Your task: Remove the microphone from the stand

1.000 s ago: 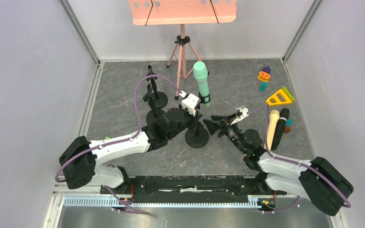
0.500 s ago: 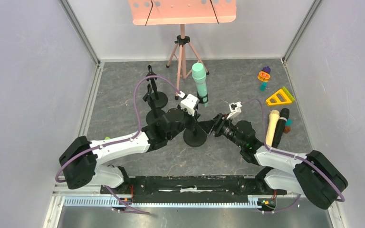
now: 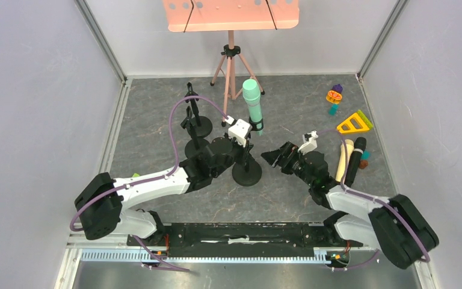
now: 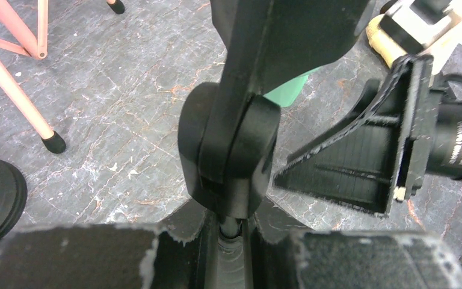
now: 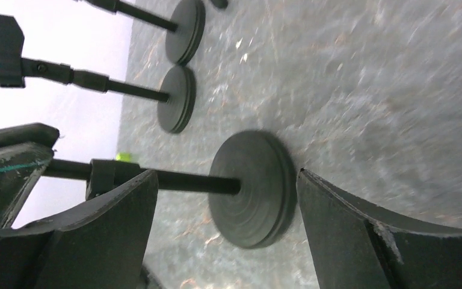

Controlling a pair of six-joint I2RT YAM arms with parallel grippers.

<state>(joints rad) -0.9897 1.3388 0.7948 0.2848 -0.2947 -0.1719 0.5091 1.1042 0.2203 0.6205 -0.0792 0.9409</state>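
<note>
A mint-green microphone (image 3: 254, 106) sits in the clip of a black stand with a round base (image 3: 247, 174) at the middle of the floor. My left gripper (image 3: 244, 152) is shut on the stand's thin pole (image 4: 236, 232), just under its black clip joint (image 4: 228, 156); a bit of the green microphone (image 4: 289, 91) shows behind it. My right gripper (image 3: 275, 159) is open and empty, just right of the stand, its fingers (image 5: 111, 223) pointing at the base (image 5: 252, 186) and pole.
Two more black stands (image 3: 195, 127) stand left of the microphone. A pink tripod music stand (image 3: 231, 57) is at the back. A cream microphone (image 3: 343, 162) and a black one (image 3: 355, 161) lie at the right, near colourful toys (image 3: 354, 123).
My right gripper swung in towards the stand, then drew back a little to the right and turned. The stand and microphone shifted slightly left. My left gripper kept its hold.
</note>
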